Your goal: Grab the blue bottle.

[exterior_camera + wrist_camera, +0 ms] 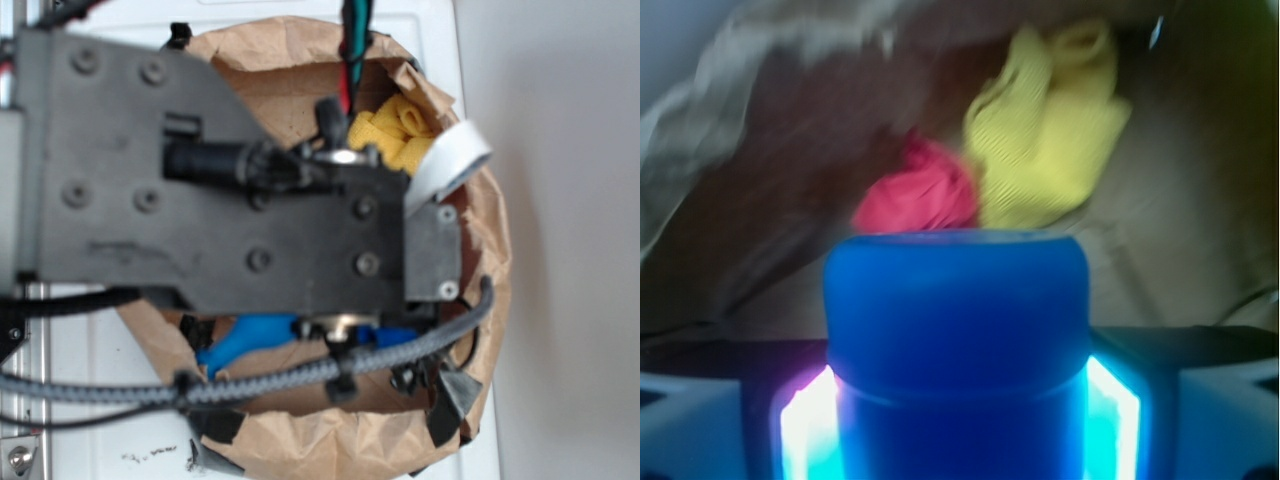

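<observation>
Right, the gripper is clamped on the blue bottle, 2 glowing fingers pressed against its sides inside the paper bag; red wad and yellow cloth lie beyond.

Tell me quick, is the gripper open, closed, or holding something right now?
Gripper: closed on the blue bottle, which sits between the two lit fingers in the wrist view.

White tabletop beside a plain pale grey wall
</observation>
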You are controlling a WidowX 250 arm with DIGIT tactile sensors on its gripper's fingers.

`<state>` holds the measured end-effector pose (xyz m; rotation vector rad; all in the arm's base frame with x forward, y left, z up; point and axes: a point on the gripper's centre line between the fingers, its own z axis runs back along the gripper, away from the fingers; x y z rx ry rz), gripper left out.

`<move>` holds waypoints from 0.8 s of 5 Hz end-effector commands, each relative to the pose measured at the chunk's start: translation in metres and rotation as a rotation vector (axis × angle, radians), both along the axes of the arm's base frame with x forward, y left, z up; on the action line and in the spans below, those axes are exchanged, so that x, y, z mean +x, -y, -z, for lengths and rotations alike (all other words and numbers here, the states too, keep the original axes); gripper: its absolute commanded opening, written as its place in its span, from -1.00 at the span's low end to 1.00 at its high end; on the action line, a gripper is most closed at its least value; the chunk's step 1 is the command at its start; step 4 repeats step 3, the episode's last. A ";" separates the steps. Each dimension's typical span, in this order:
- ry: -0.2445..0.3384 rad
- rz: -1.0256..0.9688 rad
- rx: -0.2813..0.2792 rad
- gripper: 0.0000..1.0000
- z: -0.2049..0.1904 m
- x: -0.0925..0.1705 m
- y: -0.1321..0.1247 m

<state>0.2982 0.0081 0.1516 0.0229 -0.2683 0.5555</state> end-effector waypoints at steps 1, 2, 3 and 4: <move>0.087 0.189 0.152 -1.00 -0.048 0.001 -0.018; 0.141 0.164 0.138 -1.00 -0.047 0.000 -0.024; 0.293 0.142 0.284 -0.35 -0.031 -0.015 -0.008; 0.293 0.142 0.284 -0.35 -0.031 -0.015 -0.008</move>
